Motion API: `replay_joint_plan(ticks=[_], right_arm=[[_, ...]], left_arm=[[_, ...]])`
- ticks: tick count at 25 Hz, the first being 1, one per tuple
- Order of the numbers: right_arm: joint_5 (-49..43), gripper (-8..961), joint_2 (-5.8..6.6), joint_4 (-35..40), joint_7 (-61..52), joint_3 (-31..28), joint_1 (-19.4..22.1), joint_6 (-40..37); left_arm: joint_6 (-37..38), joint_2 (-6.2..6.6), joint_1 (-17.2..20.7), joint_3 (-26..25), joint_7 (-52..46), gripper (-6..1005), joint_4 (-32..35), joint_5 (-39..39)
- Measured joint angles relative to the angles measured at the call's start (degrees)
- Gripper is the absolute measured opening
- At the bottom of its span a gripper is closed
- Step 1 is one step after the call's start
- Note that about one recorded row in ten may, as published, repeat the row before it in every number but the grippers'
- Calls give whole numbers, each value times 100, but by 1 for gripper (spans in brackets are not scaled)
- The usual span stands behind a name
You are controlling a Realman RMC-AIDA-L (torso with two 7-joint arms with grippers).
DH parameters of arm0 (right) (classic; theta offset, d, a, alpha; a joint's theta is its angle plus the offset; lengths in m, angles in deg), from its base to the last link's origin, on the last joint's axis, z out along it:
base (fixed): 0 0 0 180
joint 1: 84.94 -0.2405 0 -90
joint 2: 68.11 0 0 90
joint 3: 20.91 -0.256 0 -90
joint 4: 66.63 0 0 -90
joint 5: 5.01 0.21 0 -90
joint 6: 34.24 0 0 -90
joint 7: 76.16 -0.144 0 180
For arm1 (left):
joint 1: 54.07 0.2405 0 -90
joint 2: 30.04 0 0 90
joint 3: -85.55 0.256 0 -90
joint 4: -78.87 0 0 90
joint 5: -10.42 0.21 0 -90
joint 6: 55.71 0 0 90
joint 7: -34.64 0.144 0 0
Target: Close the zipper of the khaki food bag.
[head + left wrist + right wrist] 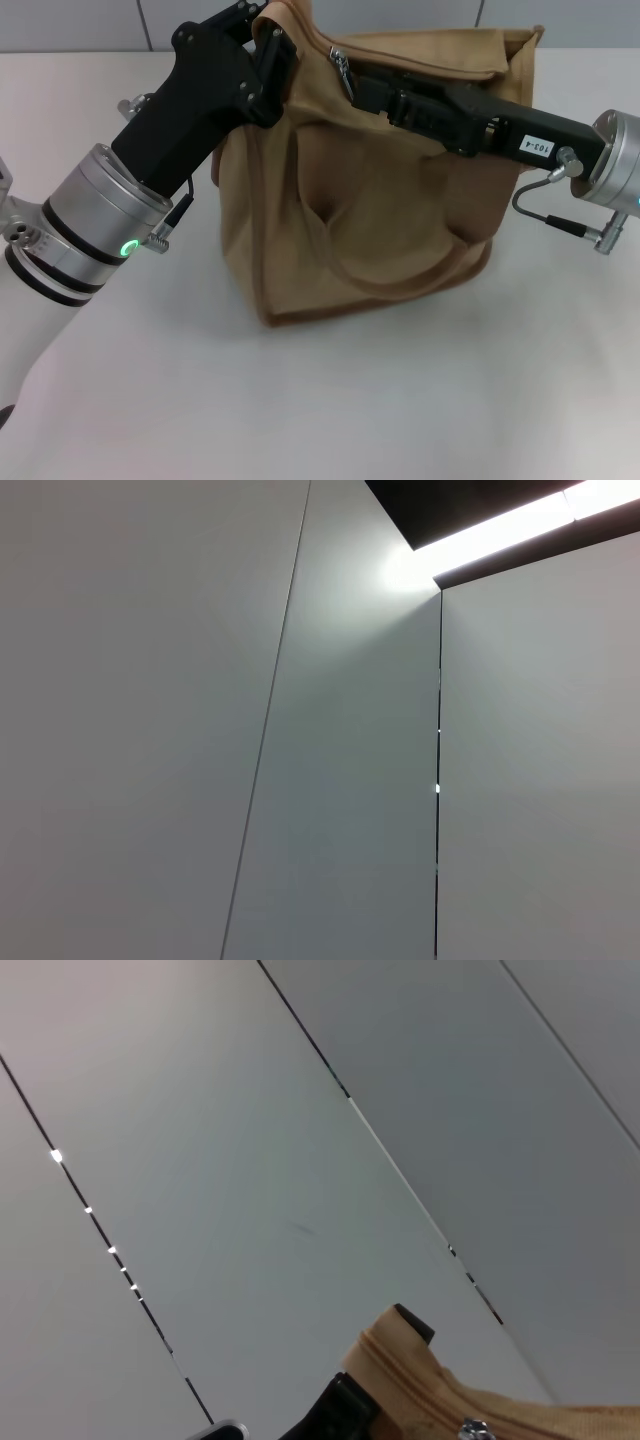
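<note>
Head view, left tool [268,52] gripping khaki food bag [370,215] corner, right tool [362,88] at zipper [343,68]

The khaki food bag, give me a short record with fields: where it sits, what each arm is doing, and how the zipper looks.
bag: khaki food bag upright on the white table
left gripper: left gripper at the bag's top left corner, gripping the fabric there
right gripper: right gripper reaching across the bag's top from the right, near the pull
zipper: zipper silver pull near the left end of the top
zipper state: cannot tell how far it is closed
</note>
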Motion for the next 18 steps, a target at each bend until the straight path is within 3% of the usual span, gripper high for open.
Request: replay_joint_plan(ticks=[18], right_arm=[[-7,422,1,50,-140,148,-103,92]], left_arm=[[3,0,-37,-1,0,114,-49,-2]])
